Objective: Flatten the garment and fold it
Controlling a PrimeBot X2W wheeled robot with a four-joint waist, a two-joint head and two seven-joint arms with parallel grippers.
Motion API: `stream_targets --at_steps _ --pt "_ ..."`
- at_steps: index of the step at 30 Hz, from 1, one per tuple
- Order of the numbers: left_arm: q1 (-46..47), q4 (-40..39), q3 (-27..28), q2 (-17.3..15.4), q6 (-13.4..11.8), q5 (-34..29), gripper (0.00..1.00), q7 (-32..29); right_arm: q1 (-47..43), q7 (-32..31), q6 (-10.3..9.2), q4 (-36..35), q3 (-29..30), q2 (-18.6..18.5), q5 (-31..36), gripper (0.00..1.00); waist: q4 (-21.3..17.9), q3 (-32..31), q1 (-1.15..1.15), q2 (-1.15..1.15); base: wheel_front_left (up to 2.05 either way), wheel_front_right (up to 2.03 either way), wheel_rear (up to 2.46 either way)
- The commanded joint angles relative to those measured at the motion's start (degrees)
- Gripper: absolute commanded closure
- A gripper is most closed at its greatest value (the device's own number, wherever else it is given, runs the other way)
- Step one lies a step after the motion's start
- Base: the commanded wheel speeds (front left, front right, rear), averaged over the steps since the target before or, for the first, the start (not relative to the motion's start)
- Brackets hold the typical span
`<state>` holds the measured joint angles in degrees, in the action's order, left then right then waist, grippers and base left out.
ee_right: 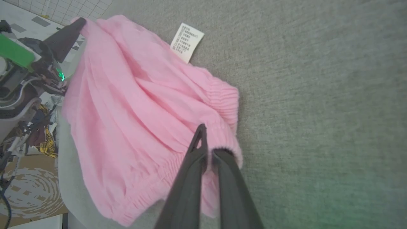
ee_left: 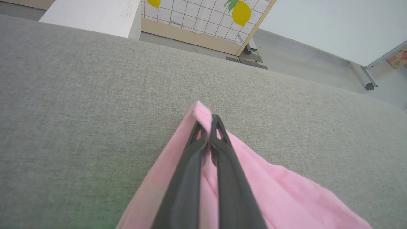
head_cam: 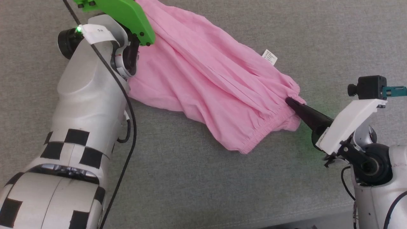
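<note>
The pink garment [head_cam: 203, 79] stretches diagonally across the grey cushioned surface [head_cam: 197, 190], creased along its length, its white label tag [head_cam: 269, 57] sticking out at the far edge. My right gripper [head_cam: 291, 102] is shut on the gathered elastic edge at the garment's right end; in the right wrist view that gripper [ee_right: 206, 140] pinches the ruffled hem [ee_right: 222, 101]. In the left wrist view my left gripper [ee_left: 208, 122] is shut on a pink corner of the garment [ee_left: 200, 111]. The head view has the left wrist's green housing [head_cam: 127, 12] over that corner.
Beyond the cushion's far edge stand a white box [ee_left: 92, 14], a lemon-print panel [ee_left: 206, 19] and a table leg on a caster [ee_left: 365, 79]. The near edge of the cushion [head_cam: 286, 219] runs along the bottom right of the head view.
</note>
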<state>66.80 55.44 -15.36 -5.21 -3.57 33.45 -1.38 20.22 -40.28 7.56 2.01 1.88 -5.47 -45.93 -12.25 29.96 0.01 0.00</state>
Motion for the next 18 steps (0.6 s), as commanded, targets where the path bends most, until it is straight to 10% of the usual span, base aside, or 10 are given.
stream_targets --at_steps 1,2,18 --pt "1.2 0.7 0.1 0.0 0.1 0.2 0.31 0.3 0.8 0.8 -0.08 0.1 -0.1 -0.2 -0.6 0.35 -0.1 0.3 -0.01 0.00 0.00 0.00 0.00" --pt "1.3 1.1 0.1 0.1 0.3 0.4 0.00 0.7 0.7 1.1 -0.08 0.1 -0.1 -0.1 -1.0 0.00 0.0 0.3 -0.01 0.00 0.00 0.00 0.00" --pt "1.3 3.2 -1.4 -2.1 5.3 0.1 0.00 8.2 -6.4 5.3 -0.08 -5.1 4.1 -1.1 3.0 0.00 3.4 -7.2 -0.01 0.00 0.00 0.00 0.00"
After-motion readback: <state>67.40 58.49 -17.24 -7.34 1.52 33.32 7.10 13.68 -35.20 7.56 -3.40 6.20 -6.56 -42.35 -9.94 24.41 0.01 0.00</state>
